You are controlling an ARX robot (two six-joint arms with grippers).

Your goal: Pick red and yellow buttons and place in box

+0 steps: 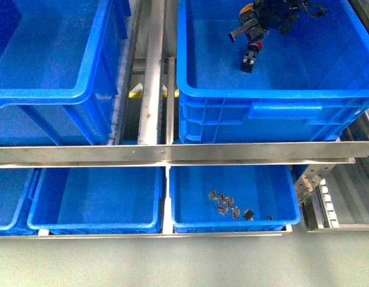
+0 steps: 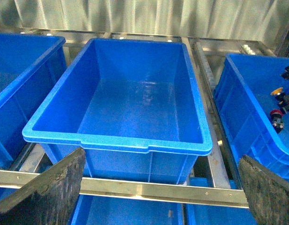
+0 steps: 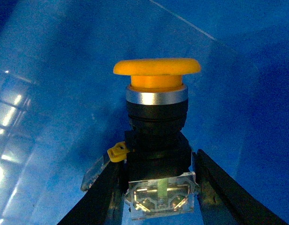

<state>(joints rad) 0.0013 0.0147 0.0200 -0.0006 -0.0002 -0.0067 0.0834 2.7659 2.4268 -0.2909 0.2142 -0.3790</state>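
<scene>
Right tool gripping yellow button, no legible markings

The right gripper is black and blocky, with dark cables looping behind it. The left gripper has two broad, flat, dark fingers with rough, worn faces.

right pincer: black fingers clamped on either side of the yellow button body, cap pointing away from the wrist | left pincer: fingers spread wide apart, nothing between them
</scene>
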